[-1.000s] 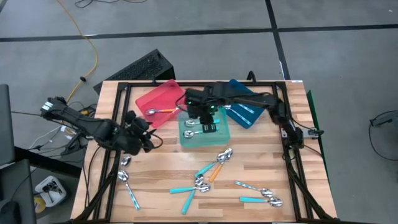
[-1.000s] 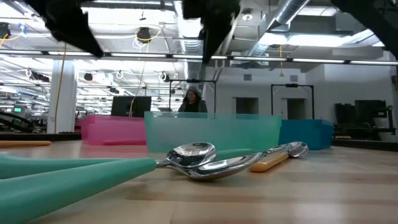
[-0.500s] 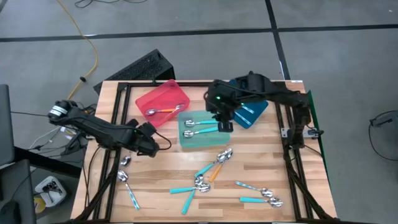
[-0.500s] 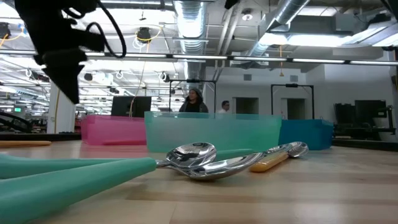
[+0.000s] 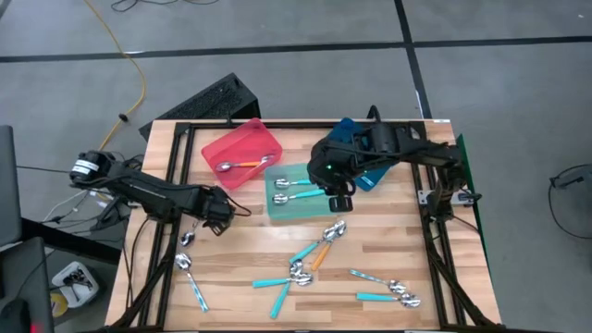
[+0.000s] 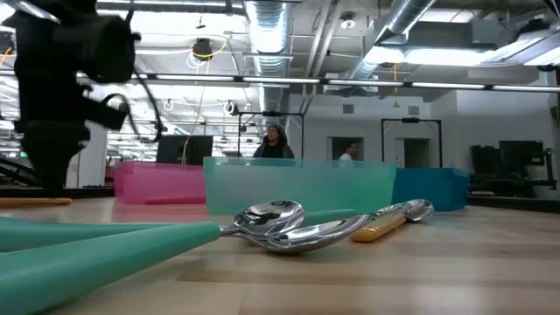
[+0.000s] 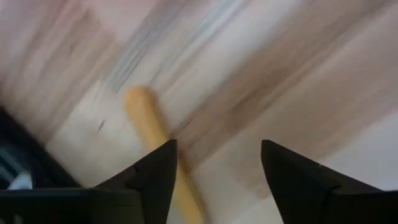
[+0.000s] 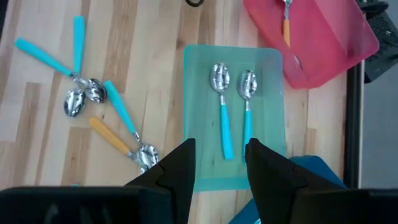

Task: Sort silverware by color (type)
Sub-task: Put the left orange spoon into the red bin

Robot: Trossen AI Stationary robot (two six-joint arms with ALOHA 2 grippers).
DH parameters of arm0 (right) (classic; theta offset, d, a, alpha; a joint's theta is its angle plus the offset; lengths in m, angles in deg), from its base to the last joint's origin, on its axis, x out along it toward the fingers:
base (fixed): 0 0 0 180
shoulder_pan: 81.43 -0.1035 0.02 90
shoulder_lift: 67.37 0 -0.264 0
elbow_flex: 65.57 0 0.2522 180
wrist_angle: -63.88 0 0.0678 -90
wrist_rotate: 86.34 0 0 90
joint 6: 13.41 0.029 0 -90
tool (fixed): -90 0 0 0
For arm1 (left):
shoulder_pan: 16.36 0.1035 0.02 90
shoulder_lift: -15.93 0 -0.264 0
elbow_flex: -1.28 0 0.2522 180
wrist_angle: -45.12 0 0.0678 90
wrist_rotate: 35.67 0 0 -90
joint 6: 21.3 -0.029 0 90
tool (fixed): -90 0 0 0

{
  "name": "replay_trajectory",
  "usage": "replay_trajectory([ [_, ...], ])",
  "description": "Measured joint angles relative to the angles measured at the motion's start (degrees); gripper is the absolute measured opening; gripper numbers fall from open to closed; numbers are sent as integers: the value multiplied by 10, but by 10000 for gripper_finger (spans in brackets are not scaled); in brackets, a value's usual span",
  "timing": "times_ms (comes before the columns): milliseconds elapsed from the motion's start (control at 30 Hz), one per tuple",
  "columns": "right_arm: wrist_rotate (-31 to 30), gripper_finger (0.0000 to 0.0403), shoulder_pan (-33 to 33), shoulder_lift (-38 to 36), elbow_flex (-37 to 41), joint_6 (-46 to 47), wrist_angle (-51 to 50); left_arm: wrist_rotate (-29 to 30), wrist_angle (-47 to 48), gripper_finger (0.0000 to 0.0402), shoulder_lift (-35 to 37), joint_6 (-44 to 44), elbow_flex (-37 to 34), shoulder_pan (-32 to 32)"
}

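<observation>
Left gripper open over orange spoon on table: centre handle between fingers before closing; right gripper empty, apart.

A red tray, a teal tray and a blue tray sit side by side on the wooden table. A yellow cable crosses the grey floor. Two people stand far behind.

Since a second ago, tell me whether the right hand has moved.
Yes. In the high view the right hand has shifted from over the teal tray toward its right edge, nearer the blue tray.
</observation>
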Motion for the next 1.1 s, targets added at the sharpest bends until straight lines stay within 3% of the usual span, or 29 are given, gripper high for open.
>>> replay_trajectory([
  [233, -11, 161, -11, 0, 0, 4, -8, -19, -4, 238, 0, 23, -16, 5],
  [700, -11, 161, -10, 0, 0, 4, -9, -29, 24, 238, 0, 2, -16, 5],
  [1100, -11, 161, -23, 0, 0, 4, -10, -65, -18, 238, 12, -8, -44, 4],
])
